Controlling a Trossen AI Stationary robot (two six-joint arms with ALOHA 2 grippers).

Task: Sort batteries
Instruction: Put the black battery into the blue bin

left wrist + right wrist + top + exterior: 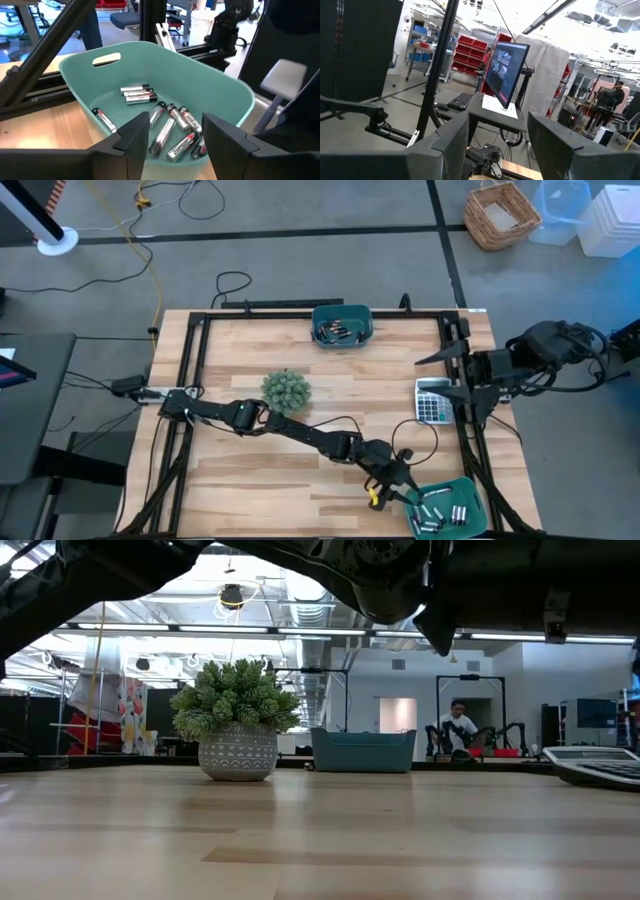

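Several silvery and dark batteries [170, 125] lie loose on the floor of a teal bin [80, 80] at the table's near right corner [470, 490]. My left gripper [172, 142] reaches level over that bin's near rim, open, with nothing between its fingers; in the high view it [402, 486] sits just left of the bin. A second teal bin [341, 323] at the far edge holds more batteries. My right gripper [447, 375] hangs open, raised at the table's right edge, above a calculator; its wrist view [497, 145] shows only the room.
A potted green plant [286, 390] stands left of centre, beside my left arm. A grey calculator [432, 400] lies near the right edge. A small yellow tag [375, 498] is attached to the left gripper. A black frame [190, 380] borders the table.
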